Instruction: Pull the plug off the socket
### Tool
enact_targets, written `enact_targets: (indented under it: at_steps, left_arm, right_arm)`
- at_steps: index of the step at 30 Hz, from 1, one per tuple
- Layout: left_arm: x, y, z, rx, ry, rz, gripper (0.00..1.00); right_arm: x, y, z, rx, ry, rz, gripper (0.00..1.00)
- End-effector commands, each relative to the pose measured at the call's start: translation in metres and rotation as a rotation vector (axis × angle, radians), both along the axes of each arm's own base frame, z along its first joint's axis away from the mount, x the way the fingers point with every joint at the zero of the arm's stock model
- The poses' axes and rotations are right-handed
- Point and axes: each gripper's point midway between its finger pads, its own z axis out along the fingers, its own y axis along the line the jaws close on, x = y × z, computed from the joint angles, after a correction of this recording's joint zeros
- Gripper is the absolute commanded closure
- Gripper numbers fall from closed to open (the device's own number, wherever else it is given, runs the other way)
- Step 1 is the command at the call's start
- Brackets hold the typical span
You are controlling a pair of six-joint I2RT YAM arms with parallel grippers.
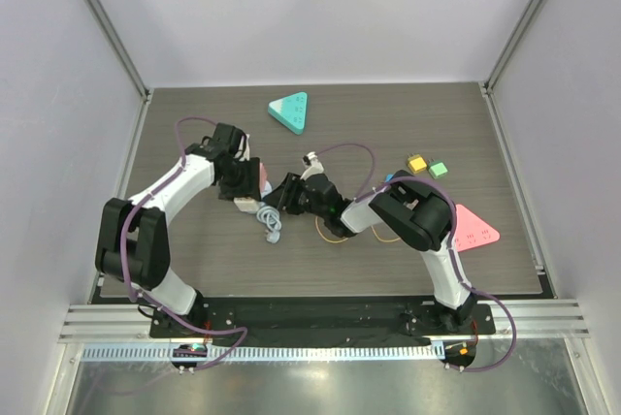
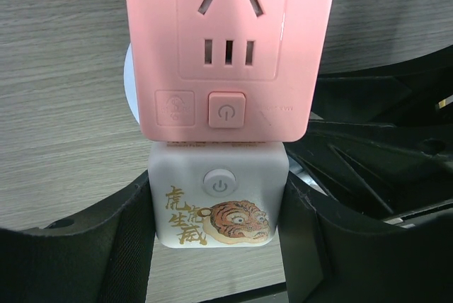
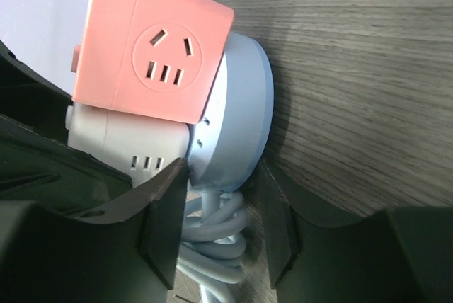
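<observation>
Black fingers (image 2: 120, 246) of the left gripper (image 2: 218, 236) clamp the white plug cube (image 2: 216, 197), tiger print facing the lens, with the pink cube (image 2: 226, 48) joined to its far side, near the middle of the wooden table (image 1: 388, 114). Opposite, the right gripper (image 3: 223, 190) pinches the round pale-blue socket (image 3: 237, 105) across its thickness at the lower rim, just above the coiled white cable (image 3: 216, 246). The socket sits flush against the side of the stacked cubes, with no gap showing between them.

The step in hand appears to be the separation itself. Done well, it likely means the right arm bracing the socket in place while the left draws the white plug cube straight out along its pins, away from the socket face, without twisting. The right grip sits low on the rim, so a tilted pull could let the socket slip or lever the pins sideways.
</observation>
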Motion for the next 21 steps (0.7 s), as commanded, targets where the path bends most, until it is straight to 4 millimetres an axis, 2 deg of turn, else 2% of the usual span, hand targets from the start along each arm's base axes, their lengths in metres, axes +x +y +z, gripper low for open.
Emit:
enact_targets:
  at_steps: [1,6,14,17,18,19,21]
  left_arm:
    - [0.012,-0.023,0.034,-0.129,-0.111,-0.029,1.00]
    - [0.013,-0.025,0.047,-0.152,-0.162,-0.032,1.00]
    - [0.015,-0.035,0.066,-0.229,-0.227,-0.047,1.00]
    - [0.015,-0.036,0.065,-0.234,-0.221,-0.048,1.00]
    - [0.015,-0.038,0.067,-0.245,-0.226,-0.054,1.00]
    - [0.015,-0.039,0.068,-0.251,-0.231,-0.054,1.00]
    - [0.016,-0.041,0.070,-0.264,-0.237,-0.058,1.00]
  right_arm:
    - [0.007,0.003,-0.012,-0.058,0.016,-0.027,0.52]
    - [0.007,0.000,-0.013,-0.057,0.021,-0.037,0.59]
    - [0.013,0.001,-0.022,-0.093,0.058,-0.063,0.61]
    - [0.014,0.003,-0.033,-0.131,0.094,-0.064,0.62]
    - [0.011,0.001,-0.043,-0.161,0.122,-0.064,0.63]
    - [0.019,0.001,-0.042,-0.173,0.114,-0.094,0.63]
    - [0.020,0.001,-0.047,-0.194,0.130,-0.099,0.64]
